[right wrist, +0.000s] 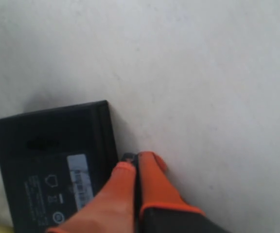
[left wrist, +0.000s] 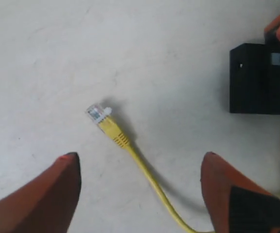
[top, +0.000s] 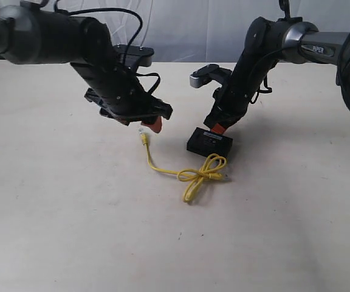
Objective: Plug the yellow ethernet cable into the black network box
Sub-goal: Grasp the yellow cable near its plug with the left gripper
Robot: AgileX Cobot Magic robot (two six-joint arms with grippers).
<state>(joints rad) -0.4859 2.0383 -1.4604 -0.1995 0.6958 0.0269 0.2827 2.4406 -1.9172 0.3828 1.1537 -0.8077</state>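
**Plug lies loose ahead of open fingers, box pinned at one edge**

Judged risks: the left gripper (left wrist: pixel 140 165), its fingers spread wide with nothing held, may close on the thin cord behind the clear plug (left wrist: pixel 97 114) instead of the plug body, letting it twist or droop; the loose knot (top: pixel 202 173) could drag and tug the black network box (top: pixel 209 143); the light box could slide under the push.

The yellow ethernet cable (top: pixel 157 165) lies on the table (top: pixel 72 231); its free plug is left of the box, apart from it, just ahead of the left fingertips; the knot sits just beside the box's near edge.

The right gripper (right wrist: pixel 136 167), fingers pressed together, rests at the box's far edge; firm contact cannot be told.
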